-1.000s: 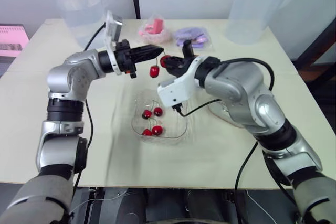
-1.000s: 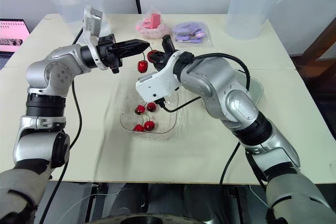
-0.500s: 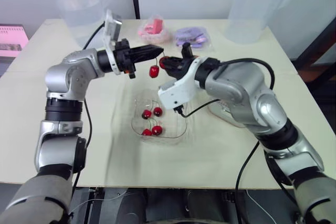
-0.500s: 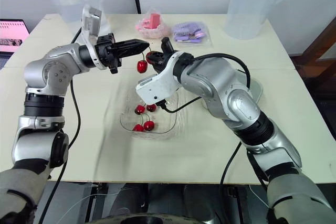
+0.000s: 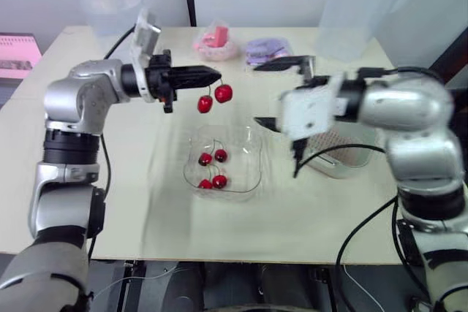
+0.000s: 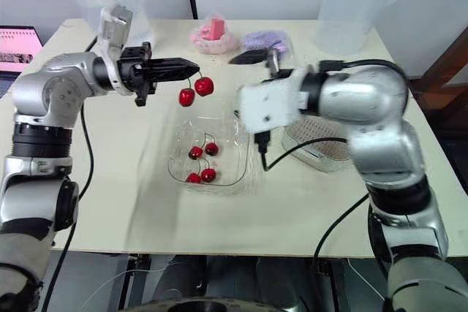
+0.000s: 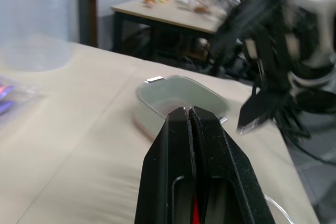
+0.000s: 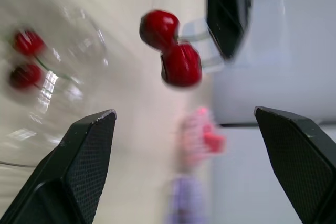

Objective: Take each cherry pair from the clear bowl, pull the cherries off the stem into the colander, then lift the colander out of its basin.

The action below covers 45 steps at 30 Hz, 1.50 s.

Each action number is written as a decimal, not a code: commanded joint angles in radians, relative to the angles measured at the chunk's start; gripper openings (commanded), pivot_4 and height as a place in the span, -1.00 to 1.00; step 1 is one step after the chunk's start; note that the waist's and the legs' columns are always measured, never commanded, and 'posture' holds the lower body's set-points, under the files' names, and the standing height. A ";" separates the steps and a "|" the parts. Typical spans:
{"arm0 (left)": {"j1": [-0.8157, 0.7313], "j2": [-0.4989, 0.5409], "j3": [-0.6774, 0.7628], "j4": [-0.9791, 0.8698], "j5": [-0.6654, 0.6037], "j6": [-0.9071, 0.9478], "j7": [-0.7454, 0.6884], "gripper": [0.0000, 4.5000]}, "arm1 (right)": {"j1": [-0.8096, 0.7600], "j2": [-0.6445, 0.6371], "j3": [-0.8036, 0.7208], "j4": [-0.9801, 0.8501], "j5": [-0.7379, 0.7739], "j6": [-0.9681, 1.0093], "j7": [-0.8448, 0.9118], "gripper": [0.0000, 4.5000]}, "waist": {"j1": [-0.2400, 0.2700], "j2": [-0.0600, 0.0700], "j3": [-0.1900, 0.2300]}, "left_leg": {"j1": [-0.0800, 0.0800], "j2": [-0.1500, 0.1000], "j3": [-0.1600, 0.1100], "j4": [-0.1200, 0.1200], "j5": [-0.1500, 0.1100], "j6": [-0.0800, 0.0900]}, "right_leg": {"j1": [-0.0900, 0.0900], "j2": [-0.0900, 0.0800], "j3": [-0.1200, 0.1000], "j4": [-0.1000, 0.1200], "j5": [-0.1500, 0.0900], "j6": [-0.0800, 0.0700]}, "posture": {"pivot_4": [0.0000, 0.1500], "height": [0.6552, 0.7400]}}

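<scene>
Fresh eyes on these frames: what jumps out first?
A cherry pair dangles in mid-air from the shut left gripper, above the table just beyond the clear bowl. Facing it, the right gripper gapes wide open and empty, near the colander. Four more cherries lie in the bowl.

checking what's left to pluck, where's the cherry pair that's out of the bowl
In the head views the cherry pair dangles from the shut left claw, on the robot's left, in the air near the clear bowl's far edge.
</scene>
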 commanded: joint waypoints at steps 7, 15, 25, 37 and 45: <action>-0.093 0.045 -0.043 -0.041 0.009 -0.070 -0.204 -1.00 | 0.062 -0.077 -0.291 0.045 0.488 0.616 -0.030 0.98 | 0.004 0.000 0.000 | 0.004 0.000 0.000 -0.001 -0.001 0.001 | 0.005 0.000 0.000 -0.003 0.000 0.000 | 1.00 0.92; -0.133 0.029 -0.061 0.003 0.034 -0.108 -0.238 -1.00 | -0.068 0.052 -0.231 0.047 0.681 0.825 -0.219 0.98 | -0.002 0.002 0.001 | 0.004 0.000 0.000 -0.002 -0.001 0.002 | 0.002 0.002 0.001 -0.001 0.000 0.000 | 1.00 0.92; -0.134 0.009 -0.056 0.012 0.041 -0.120 -0.238 -1.00 | -0.173 0.222 -0.069 0.171 0.735 0.795 -0.380 0.98 | 0.000 0.001 0.001 | 0.000 0.000 0.000 -0.001 -0.001 0.002 | 0.000 0.001 0.000 -0.002 0.000 0.000 | 1.00 0.92; -0.106 0.011 -0.048 -0.026 0.031 -0.109 -0.212 -1.00 | -0.211 0.272 0.026 0.266 0.747 0.677 -0.449 0.98 | -0.001 0.001 0.001 | -0.002 0.000 0.000 -0.001 -0.001 0.002 | -0.002 0.001 0.001 -0.001 0.000 0.000 | 1.00 0.92; -0.095 0.015 -0.054 -0.037 0.039 -0.112 -0.209 -1.00 | -0.222 0.246 0.016 0.265 0.774 0.674 -0.457 0.98 | -0.001 0.001 0.001 | -0.002 0.000 0.000 -0.001 -0.001 0.002 | -0.002 0.001 0.001 -0.001 0.000 0.000 | 1.00 0.92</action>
